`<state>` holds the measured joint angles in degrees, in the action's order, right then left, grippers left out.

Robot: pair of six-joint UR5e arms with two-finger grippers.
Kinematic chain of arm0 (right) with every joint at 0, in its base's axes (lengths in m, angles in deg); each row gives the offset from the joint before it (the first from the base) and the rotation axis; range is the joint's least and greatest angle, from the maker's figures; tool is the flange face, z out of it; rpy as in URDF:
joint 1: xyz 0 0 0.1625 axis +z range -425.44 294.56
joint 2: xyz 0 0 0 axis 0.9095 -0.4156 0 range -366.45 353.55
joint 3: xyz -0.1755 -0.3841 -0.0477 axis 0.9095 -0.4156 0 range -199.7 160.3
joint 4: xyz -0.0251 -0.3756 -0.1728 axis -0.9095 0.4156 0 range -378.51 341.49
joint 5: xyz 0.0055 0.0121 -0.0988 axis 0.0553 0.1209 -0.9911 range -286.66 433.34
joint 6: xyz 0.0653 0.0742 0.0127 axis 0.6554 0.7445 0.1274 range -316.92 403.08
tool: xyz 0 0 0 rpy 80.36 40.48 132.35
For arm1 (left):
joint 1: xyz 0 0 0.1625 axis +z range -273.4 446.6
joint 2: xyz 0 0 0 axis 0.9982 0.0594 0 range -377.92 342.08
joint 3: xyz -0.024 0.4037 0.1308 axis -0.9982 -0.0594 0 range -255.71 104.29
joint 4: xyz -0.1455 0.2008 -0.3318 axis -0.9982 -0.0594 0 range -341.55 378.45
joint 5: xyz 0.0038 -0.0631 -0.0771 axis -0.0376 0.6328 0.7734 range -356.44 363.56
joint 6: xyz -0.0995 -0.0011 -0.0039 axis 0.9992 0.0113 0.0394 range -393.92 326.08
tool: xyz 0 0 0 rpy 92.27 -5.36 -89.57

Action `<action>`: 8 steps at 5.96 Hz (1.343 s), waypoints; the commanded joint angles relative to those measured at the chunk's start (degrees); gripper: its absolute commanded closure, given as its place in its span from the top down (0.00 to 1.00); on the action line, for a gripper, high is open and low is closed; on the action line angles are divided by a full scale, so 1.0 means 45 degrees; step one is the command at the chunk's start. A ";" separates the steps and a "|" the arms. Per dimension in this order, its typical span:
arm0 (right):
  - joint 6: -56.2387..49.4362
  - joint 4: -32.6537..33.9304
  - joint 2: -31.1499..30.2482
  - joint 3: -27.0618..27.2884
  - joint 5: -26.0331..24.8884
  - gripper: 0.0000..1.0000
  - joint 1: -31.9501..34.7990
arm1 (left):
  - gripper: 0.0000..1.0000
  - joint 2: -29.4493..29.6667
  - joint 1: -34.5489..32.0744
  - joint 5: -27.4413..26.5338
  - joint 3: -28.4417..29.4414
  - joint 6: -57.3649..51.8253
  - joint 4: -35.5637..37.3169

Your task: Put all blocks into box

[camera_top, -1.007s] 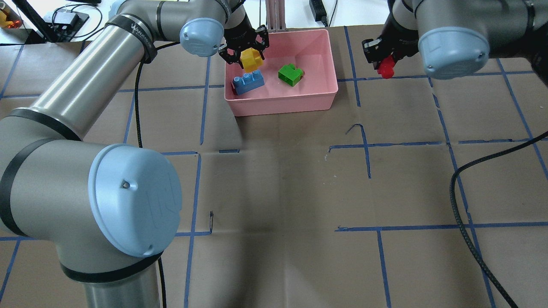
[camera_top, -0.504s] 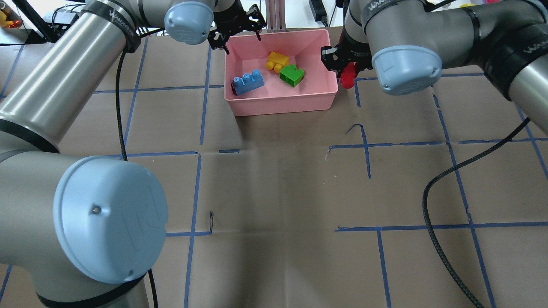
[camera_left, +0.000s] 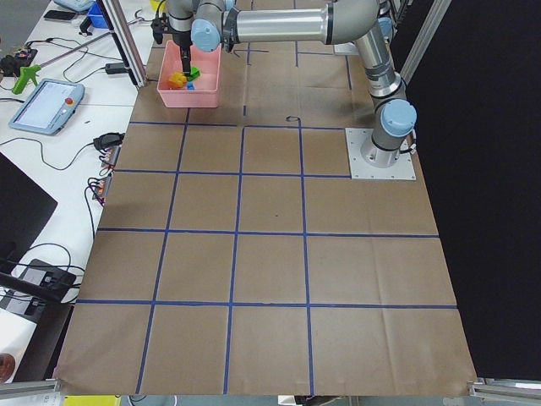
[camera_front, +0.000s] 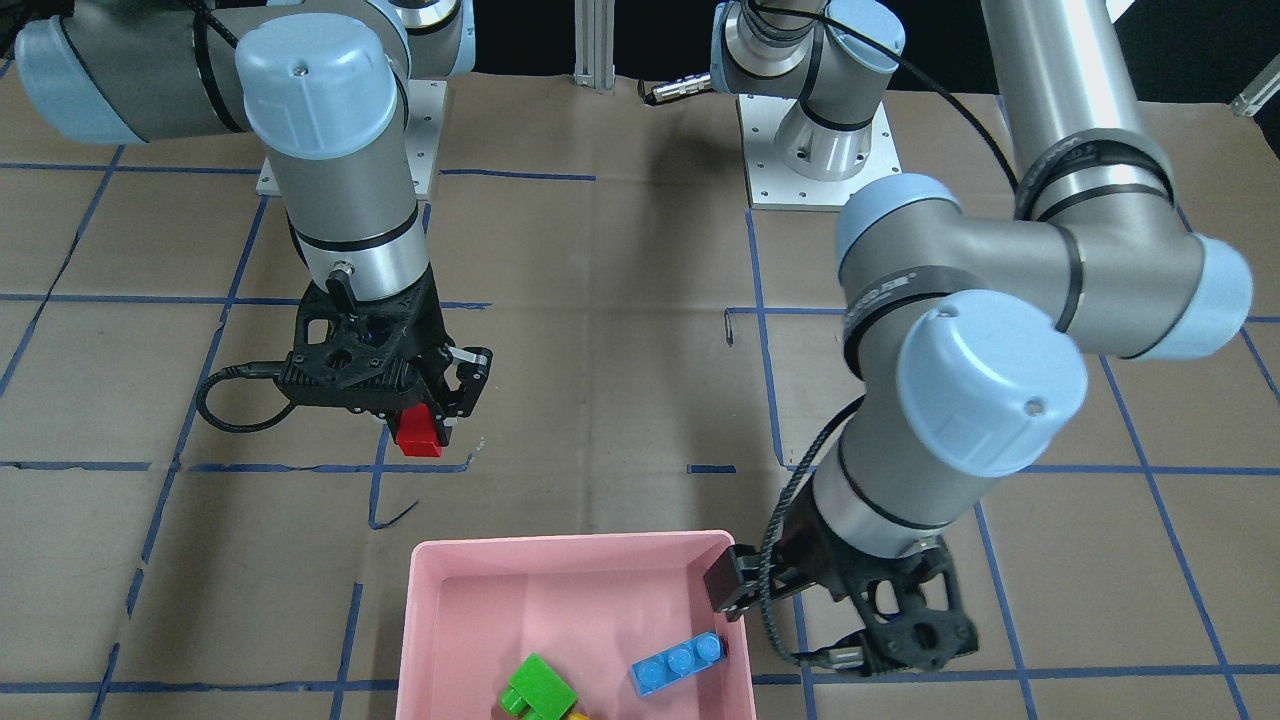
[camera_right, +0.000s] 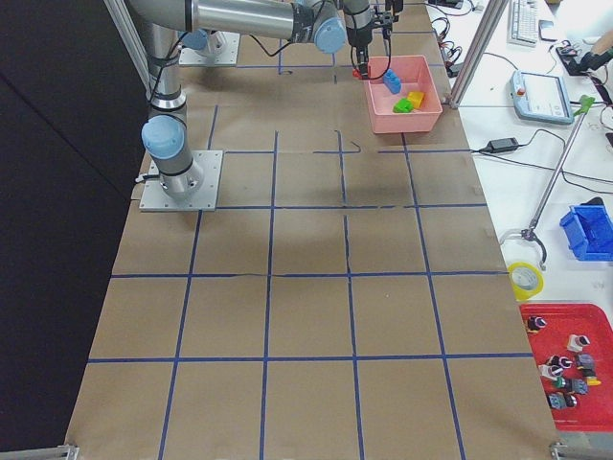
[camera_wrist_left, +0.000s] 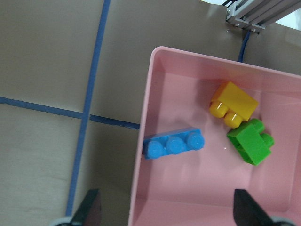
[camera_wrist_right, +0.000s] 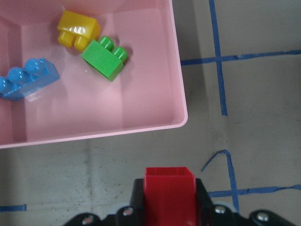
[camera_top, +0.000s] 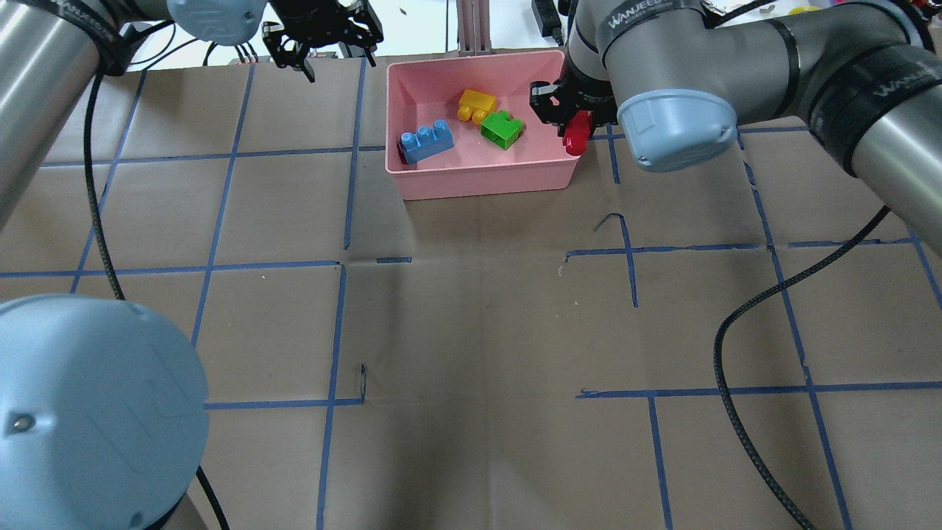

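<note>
The pink box [camera_top: 482, 180] stands at the far middle of the table. In it lie the blue brick [camera_top: 425, 142], the yellow brick [camera_top: 476, 104] and the green brick [camera_top: 502, 129]. My right gripper [camera_top: 575, 131] is shut on the small red brick [camera_top: 575, 136]. It holds the brick in the air by the box's right rim. In the front-facing view the red brick [camera_front: 420, 432] hangs over the table, outside the box [camera_front: 430, 600]. My left gripper [camera_top: 331, 51] is open and empty, left of the box's far left corner. Its fingers [camera_wrist_left: 91, 207] are up beside the box [camera_wrist_left: 146, 122].
A metal post [camera_top: 471, 26] stands just behind the box. A black cable [camera_top: 743, 383] trails over the table on the right, another [camera_top: 96, 184] on the left. Brown paper with blue tape lines covers the table.
The left gripper let the yellow brick fall into the box, then opened and drew back to the left. The right gripper carried the red brick leftward to the box's right rim.
</note>
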<state>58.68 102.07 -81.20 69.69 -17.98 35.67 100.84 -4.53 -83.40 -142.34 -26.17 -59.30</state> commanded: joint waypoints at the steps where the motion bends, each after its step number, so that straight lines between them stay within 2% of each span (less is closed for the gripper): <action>1: 0.0943 0.0976 0.1504 -0.1008 -0.0096 0.04 0.1115 | 0.99 -0.2492 0.0347 -0.0789 -0.2834 -0.1873 -0.0028; 2: 0.0930 0.0998 0.2480 -0.1692 0.0038 0.04 0.1298 | 0.99 -0.3511 0.0424 -0.0889 -0.3584 -0.3272 -0.0104; 3: 0.0910 0.2583 0.3457 -0.1777 0.0059 0.06 0.1319 | 0.99 -0.4179 0.0638 -0.0948 -0.3824 -0.3518 -0.0530; 4: 0.0930 0.3489 0.3892 -0.1835 0.0059 0.10 0.1358 | 0.99 -0.4611 0.0582 -0.0890 -0.4000 -0.3423 -0.0612; 5: 0.0910 0.3420 0.3915 -0.1836 0.0040 0.27 0.1358 | 0.99 -0.4789 0.0562 -0.0870 -0.4021 -0.3403 -0.0999; 6: 0.0775 0.3555 0.3974 -0.1817 0.0078 0.99 0.1339 | 0.99 -0.4984 0.0562 -0.0870 -0.4041 -0.3403 -0.1332; 8: 0.0251 0.3285 0.3722 -0.1913 0.0020 1.00 0.1280 | 0.99 -0.5162 0.0523 -0.0598 -0.4022 -0.3325 -0.1724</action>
<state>61.32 117.48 -63.84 61.29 -17.80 41.58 77.88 -2.12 -86.60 -160.44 -41.29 -66.19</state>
